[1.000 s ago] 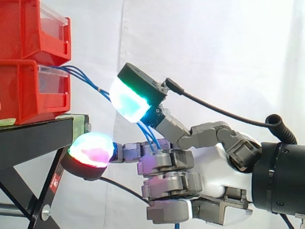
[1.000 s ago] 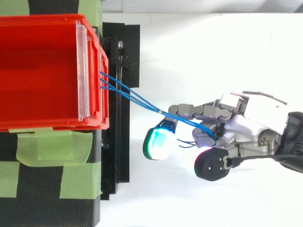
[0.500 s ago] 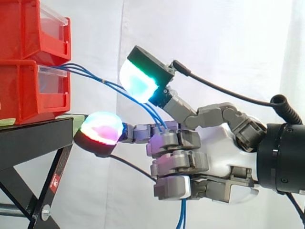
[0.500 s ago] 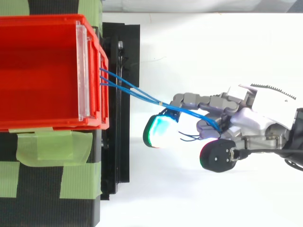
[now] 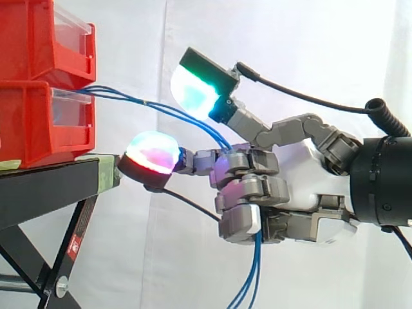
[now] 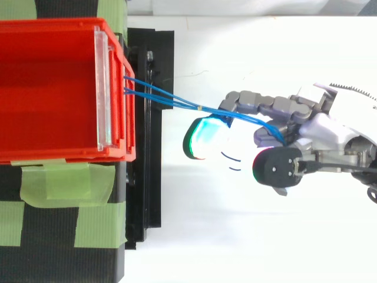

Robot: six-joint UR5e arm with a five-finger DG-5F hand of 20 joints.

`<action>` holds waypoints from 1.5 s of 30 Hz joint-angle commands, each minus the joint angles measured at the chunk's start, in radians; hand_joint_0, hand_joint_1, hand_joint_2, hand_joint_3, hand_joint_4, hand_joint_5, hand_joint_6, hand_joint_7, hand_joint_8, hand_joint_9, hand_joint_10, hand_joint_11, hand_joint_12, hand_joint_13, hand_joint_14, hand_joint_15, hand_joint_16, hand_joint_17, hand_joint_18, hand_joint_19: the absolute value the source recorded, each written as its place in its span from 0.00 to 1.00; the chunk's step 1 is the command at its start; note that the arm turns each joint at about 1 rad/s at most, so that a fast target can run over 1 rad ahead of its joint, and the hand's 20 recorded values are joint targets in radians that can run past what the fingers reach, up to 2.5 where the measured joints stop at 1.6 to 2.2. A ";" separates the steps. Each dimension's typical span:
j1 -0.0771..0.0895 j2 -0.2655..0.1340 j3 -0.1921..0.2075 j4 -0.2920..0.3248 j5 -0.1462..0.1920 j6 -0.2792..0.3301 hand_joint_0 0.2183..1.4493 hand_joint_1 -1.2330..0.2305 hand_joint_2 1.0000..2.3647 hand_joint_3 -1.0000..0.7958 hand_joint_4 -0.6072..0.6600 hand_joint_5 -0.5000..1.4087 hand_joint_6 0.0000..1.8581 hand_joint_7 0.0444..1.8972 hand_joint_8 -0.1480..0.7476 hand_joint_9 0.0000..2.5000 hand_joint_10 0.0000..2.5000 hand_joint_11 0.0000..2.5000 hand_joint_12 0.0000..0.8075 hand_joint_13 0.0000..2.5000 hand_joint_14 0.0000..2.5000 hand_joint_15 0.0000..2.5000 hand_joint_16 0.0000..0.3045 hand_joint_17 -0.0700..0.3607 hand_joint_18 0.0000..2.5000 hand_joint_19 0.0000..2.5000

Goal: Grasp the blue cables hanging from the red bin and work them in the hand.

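White curtain [image 5: 290, 45] backs the scene. Two bins are stacked at the left of the side view, the upper red bin [image 5: 32, 38] on the lower red bin [image 5: 32, 129], both on a black stand [image 5: 45, 193]. From above, strips of green tape [image 6: 65, 183] lie on the stand beside the bins. The blue cables [image 5: 129, 101] leave the front of the lower red bin at the top edge of its clear label window and run as a tight bundle to the right, sloping gently down and clear of the stand's edge. In the top view they come out from under the upper bin's front lip and cross the stand to the hand [image 5: 302, 193], which comes in from the right and sits level with the stand top, well off the bins. The bundle passes under a raised finger with a green-cyan pad [image 5: 193, 90] and above a straight finger whose red-cyan pad [image 5: 151, 152] points at the stand and lies just beside its corner. The cables then enter the hand, where the curled fingers [image 5: 248, 190] close round them against the palm. Below the hand, the loose ends hang straight down [image 5: 251, 283] and out of the bottom of the side view.
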 commanded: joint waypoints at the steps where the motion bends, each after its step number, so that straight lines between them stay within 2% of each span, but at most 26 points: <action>1: 0.004 0.001 0.006 -0.055 0.036 0.027 0.52 0.38 0.00 0.00 0.59 0.37 0.07 0.67 0.46 0.39 1.00 1.00 0.51 0.51 1.00 0.72 0.13 0.37 0.55 0.47; 3: -0.002 0.001 0.006 -0.060 0.073 0.033 0.53 0.38 0.00 0.00 0.58 0.37 0.07 0.67 0.47 0.40 1.00 1.00 0.51 0.51 1.00 0.72 0.13 0.37 0.55 0.47; 11: 0.001 0.001 0.006 -0.060 0.100 0.050 0.53 0.38 0.00 0.00 0.58 0.38 0.07 0.67 0.46 0.40 1.00 1.00 0.50 0.51 1.00 0.73 0.13 0.38 0.55 0.48; 21: -0.002 0.001 0.018 -0.064 0.100 0.055 0.53 0.38 0.00 0.00 0.60 0.38 0.07 0.67 0.47 0.41 1.00 1.00 0.50 0.51 1.00 0.73 0.13 0.37 0.55 0.48; 22: -0.002 0.001 0.030 -0.091 0.099 0.059 0.53 0.38 0.00 0.00 0.60 0.38 0.07 0.67 0.47 0.41 1.00 1.00 0.50 0.51 1.00 0.73 0.14 0.38 0.56 0.48; 30: -0.002 0.001 0.046 -0.152 0.096 0.079 0.56 0.39 0.00 0.01 0.59 0.39 0.10 0.67 0.47 0.42 1.00 1.00 0.50 0.51 1.00 0.74 0.13 0.37 0.55 0.48; 33: -0.002 0.001 0.046 -0.152 0.096 0.079 0.56 0.39 0.00 0.04 0.59 0.39 0.10 0.67 0.47 0.42 1.00 1.00 0.50 0.51 1.00 0.74 0.13 0.37 0.55 0.48; 45: -0.002 -0.001 0.049 -0.152 0.096 0.048 0.54 0.39 0.00 0.03 0.60 0.39 0.10 0.68 0.47 0.42 1.00 1.00 0.51 0.52 1.00 0.73 0.14 0.38 0.55 0.46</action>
